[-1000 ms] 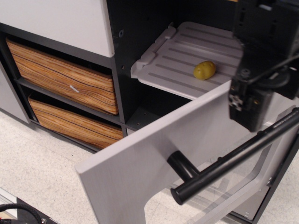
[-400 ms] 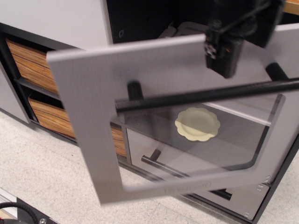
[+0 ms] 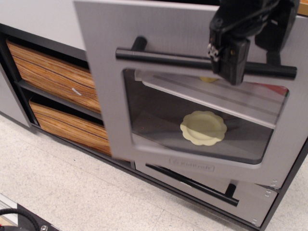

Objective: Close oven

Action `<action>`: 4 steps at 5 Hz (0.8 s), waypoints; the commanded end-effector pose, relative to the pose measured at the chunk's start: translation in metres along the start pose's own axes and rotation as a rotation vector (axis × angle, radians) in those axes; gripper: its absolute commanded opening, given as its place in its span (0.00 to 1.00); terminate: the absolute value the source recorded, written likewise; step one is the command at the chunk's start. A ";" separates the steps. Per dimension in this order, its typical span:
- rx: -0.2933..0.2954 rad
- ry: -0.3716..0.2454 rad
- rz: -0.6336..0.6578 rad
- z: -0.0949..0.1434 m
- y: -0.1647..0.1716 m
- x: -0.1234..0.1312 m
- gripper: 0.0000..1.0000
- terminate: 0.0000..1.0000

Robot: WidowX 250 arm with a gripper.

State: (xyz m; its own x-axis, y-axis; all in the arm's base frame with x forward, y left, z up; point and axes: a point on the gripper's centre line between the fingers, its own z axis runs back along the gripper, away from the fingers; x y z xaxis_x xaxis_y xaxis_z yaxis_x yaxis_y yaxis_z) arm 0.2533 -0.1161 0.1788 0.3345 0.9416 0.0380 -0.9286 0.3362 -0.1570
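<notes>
Oven's brushed-grey windowed door stood almost shut, judged not fully seated. Black claw sat against thick black bar handle; claw opening indeterminable.

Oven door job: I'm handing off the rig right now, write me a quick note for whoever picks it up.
Gripper: in front of the black bar handle, right of its middle; whether it is open or shut cannot be told.
Oven: the grey door is nearly shut but its left edge looks to stand out from the cabinet, overlapping the wood-grain drawers.
Inside, through the window: white rack, a scalloped cream plate below it.
Done: door swung most of the way shut.
Left: probably a last push until the door sits flush, then back the arm off.
</notes>
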 end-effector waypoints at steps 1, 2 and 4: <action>-0.012 -0.048 -0.039 -0.041 -0.003 0.018 1.00 0.00; 0.001 -0.061 -0.022 -0.071 -0.002 0.040 1.00 0.00; 0.006 -0.121 0.027 -0.093 -0.007 0.071 1.00 0.00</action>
State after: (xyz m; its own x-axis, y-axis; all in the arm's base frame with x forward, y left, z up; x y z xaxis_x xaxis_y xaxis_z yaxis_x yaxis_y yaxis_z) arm 0.2861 -0.0592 0.0764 0.3188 0.9368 0.1439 -0.9373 0.3342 -0.0992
